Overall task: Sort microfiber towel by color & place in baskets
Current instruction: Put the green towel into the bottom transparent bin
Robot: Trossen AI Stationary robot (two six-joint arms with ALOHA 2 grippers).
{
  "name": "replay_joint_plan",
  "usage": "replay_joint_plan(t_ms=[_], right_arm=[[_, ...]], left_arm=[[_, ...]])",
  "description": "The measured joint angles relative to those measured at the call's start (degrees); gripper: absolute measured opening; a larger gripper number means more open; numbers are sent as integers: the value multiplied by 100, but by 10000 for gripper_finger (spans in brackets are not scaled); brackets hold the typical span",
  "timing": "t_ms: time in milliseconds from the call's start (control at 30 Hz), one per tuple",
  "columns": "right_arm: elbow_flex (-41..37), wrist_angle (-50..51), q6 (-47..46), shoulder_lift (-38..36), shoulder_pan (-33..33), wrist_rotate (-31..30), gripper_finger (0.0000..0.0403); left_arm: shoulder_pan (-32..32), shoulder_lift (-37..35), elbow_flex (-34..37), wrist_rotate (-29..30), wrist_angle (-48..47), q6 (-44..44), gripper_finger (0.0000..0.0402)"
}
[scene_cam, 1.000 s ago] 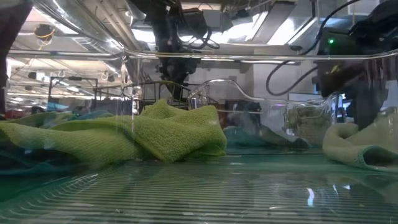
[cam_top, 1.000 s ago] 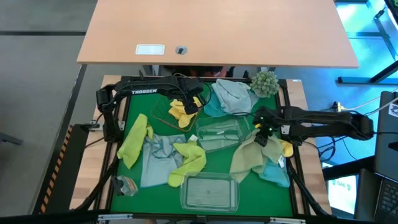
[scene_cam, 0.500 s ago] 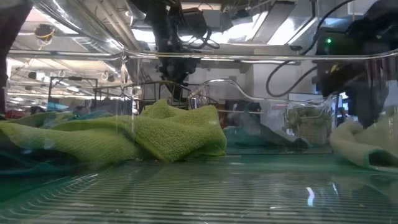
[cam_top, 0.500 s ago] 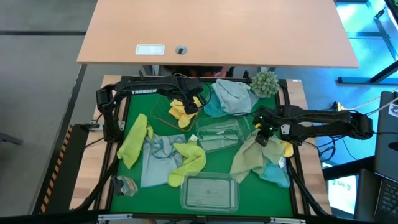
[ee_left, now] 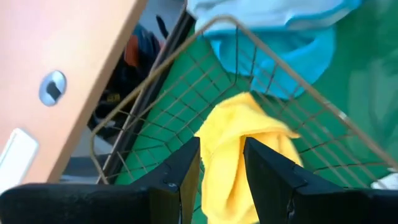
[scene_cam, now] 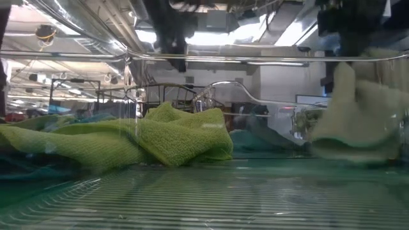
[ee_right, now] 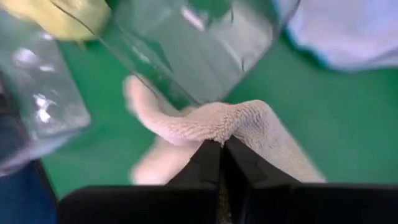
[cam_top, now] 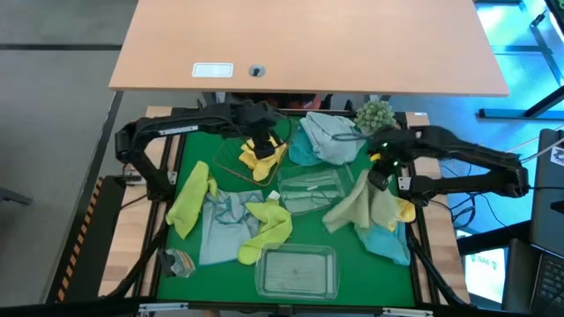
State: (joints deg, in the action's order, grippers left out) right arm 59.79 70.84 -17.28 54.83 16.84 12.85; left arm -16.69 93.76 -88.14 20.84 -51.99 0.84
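Observation:
My right gripper (cam_top: pixel 377 174) is shut on a pale olive microfiber towel (cam_top: pixel 357 207) near the table's right edge, beside a clear tub (cam_top: pixel 308 189). My left gripper (ee_left: pixel 221 165) hangs open just above a yellow towel (ee_left: pixel 239 155) that lies inside the brown wire basket (cam_top: pixel 231 158) at the far middle; I see no touch. Lime towels (cam_top: pixel 189 198) (cam_top: pixel 269 224) and a pale blue one (cam_top: pixel 220 220) lie flat on the green mat at the left. A second clear tub (cam_top: pixel 297 271) stands at the near edge. My right gripper pinches a raised fold (ee_right: pixel 221 127) of the olive towel between its two shut fingers, coming from above. The cloth hangs down from the fingers (scene_cam: pixel 358 108), slack. Its lower part (cam_top: pixel 339 220) lies on the mat and on a teal towel.
A light blue towel (cam_top: pixel 330 136) lies at the far edge next to a fuzzy green ball plant (cam_top: pixel 374 117). A teal towel (cam_top: pixel 388 239) and a yellow one (cam_top: pixel 405 210) lie under and beside the olive towel. A wooden desk (cam_top: pixel 308 44) stands beyond the table.
My right gripper has shut on the olive towel and risen, drifting toward the far edge; the towel's top has been pulled up into a peak while its lower part stays down. My left gripper has risen a little above the wire basket.

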Motion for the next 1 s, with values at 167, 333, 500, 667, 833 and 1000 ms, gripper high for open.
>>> replay_joint_plan(t_ms=[167, 333, 500, 667, 833, 1000], right_arm=[[1152, 108, 2, 0, 0, -32, 5], [2071, -188, 2, -2, 0, 15, 3], [2538, -888, 0, -2, 1, 614, 2], [2572, -1666, -49, 33, -18, 1427, 2], [2574, -1888, -54, 247, -637, 1346, 1], [2572, -2171, -45, 626, -1633, 981, 1]], left_arm=[[255, -465, 0, -83, -6, 2, 120], [523, -888, -2, -85, -7, 2, 120], [748, -1228, -2, -85, -8, 21, 120], [900, -1443, -2, -83, -9, 55, 120], [1002, -1491, -2, -83, -9, 55, 120], [1070, -1489, -2, -83, -9, 52, 120]])
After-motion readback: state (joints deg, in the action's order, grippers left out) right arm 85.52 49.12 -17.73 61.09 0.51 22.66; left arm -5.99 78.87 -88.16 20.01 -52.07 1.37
